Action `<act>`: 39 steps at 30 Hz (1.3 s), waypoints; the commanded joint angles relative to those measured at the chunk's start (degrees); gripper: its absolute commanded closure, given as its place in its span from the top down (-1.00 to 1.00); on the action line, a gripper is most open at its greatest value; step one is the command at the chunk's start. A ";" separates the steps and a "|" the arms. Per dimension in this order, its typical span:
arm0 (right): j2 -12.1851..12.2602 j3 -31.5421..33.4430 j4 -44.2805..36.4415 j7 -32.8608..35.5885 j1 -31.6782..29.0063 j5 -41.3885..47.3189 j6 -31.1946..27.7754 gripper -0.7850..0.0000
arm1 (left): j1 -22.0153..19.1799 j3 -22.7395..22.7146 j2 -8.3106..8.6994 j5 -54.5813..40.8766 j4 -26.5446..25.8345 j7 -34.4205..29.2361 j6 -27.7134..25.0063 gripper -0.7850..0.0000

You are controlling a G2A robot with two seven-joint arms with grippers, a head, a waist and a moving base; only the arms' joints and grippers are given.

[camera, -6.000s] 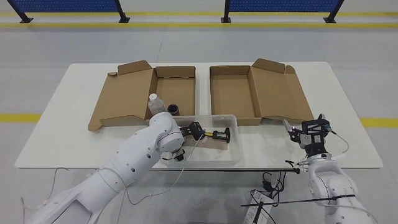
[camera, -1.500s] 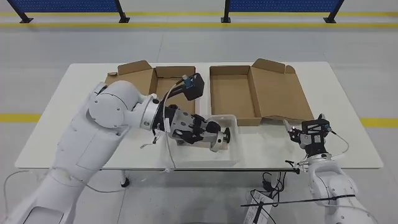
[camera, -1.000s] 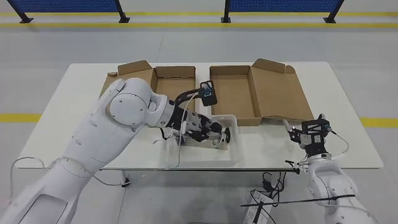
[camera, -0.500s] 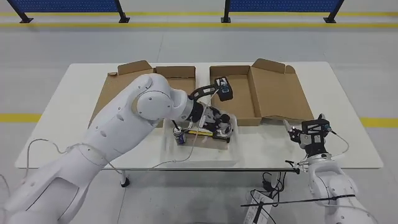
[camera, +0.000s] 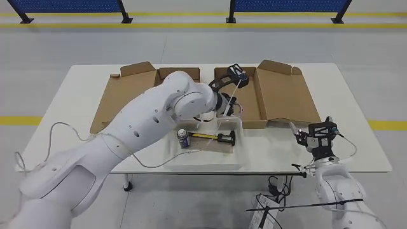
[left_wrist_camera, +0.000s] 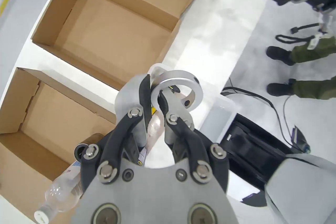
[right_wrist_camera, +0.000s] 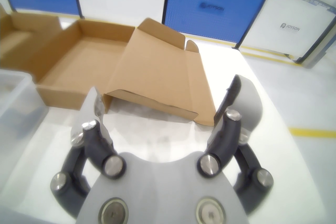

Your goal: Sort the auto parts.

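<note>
My left gripper [left_wrist_camera: 155,93] is shut on the rim of a silver metal ring [left_wrist_camera: 181,78]. In the top view this left gripper [camera: 229,106] hangs above the far edge of the clear plastic tray [camera: 240,147], at the near wall of the right cardboard box [camera: 236,95]. Inside the tray lie a small dark blue can [camera: 183,138] and a black-and-yellow tool [camera: 219,138]. In the left cardboard box [left_wrist_camera: 31,114] sit a clear plastic bottle [left_wrist_camera: 61,191] and a black cylinder [left_wrist_camera: 84,146]. My right gripper [right_wrist_camera: 165,99] stands open over the table's near right edge [camera: 313,131].
The right box [left_wrist_camera: 110,25] holds nothing, and its lid [camera: 283,95] lies flat to the right. The left box's lid [camera: 127,95] lies flat to the left. Cables hang below the table's near edge [camera: 280,184].
The left arm has risen out of the tray with the ring and swung right and away, toward the right box. The can and tool in the tray now show. The right arm has not moved.
</note>
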 commanded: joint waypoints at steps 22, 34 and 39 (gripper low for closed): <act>0.00 0.00 0.00 0.00 0.00 0.00 0.00 1.00 | -0.91 2.63 -3.28 2.10 4.82 1.59 3.76 -1.00; 0.00 0.00 0.00 0.00 0.00 0.00 0.00 1.00 | -1.87 2.23 -4.85 3.13 6.11 5.88 0.66 -1.00; 0.00 0.00 0.00 0.00 0.00 0.00 0.00 1.00 | -3.71 3.38 -7.37 2.90 11.62 8.94 -0.88 -1.00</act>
